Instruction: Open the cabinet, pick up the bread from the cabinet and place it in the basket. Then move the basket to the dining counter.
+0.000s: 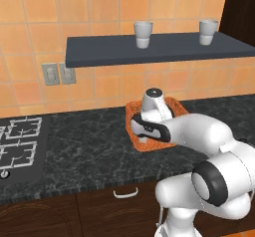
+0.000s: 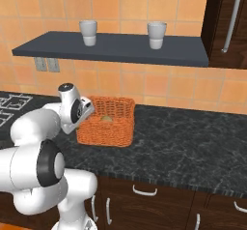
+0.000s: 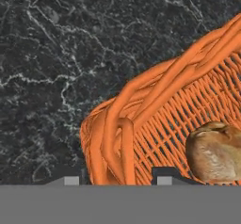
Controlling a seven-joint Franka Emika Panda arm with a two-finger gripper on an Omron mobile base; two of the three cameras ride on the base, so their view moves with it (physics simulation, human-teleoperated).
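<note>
The orange wicker basket (image 2: pixel 108 127) stands on the black speckled counter (image 2: pixel 183 142), and the golden-brown bread (image 2: pixel 107 119) lies inside it. In the hand view the bread (image 3: pixel 214 155) rests on the weave to the right, under the thick rim of the basket (image 3: pixel 155 91). My gripper (image 3: pixel 117 178) points down over the basket's near left corner, with one fingertip (image 3: pixel 70 180) outside the rim and the other inside, open astride the wall. From the left, the hand (image 1: pixel 149 126) covers much of the basket (image 1: pixel 133 112). The dark cabinet (image 2: pixel 231 21) is at the upper right, its door closed. The dining counter is out of view.
A dark shelf (image 2: pixel 116 48) carrying two white cups (image 2: pixel 88 32) (image 2: pixel 157 35) hangs above the basket. A stove (image 1: pixel 20 146) lies at the counter's left end. Bare granite extends right of the basket. Drawers with handles (image 2: pixel 144 191) sit below the counter edge.
</note>
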